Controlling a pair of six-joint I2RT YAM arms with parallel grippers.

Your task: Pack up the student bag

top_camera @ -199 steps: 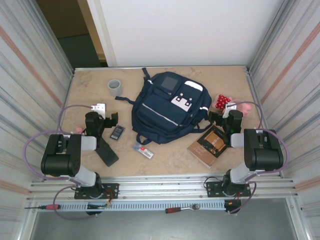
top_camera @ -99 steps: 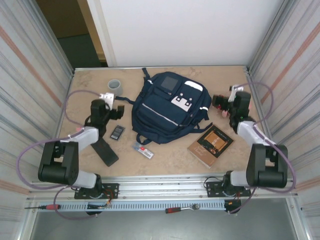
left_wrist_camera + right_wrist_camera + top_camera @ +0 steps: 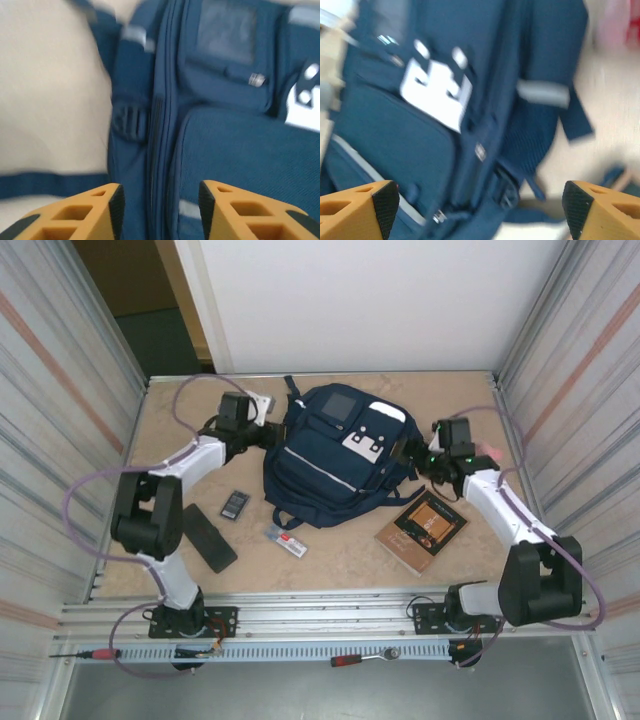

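Backpack (image 3: 335, 455) on beige tabletop (image 3: 340, 558), corrugated metal walls (image 3: 50, 390), left fingers (image 3: 75, 215) and right fingers (image 3: 355, 210) spread, empty

the large navy-blue fabric backpack (image 3: 330, 465) takes up the middle of the beige surface (image 3: 450, 395). bare room runs behind it along the far edge, and along the near edge between the flat black case (image 3: 208, 537) and the brown book (image 3: 422, 530). a small dark device (image 3: 234, 504) and a slim silver-and-red item (image 3: 287, 541) crowd the bag's near left.
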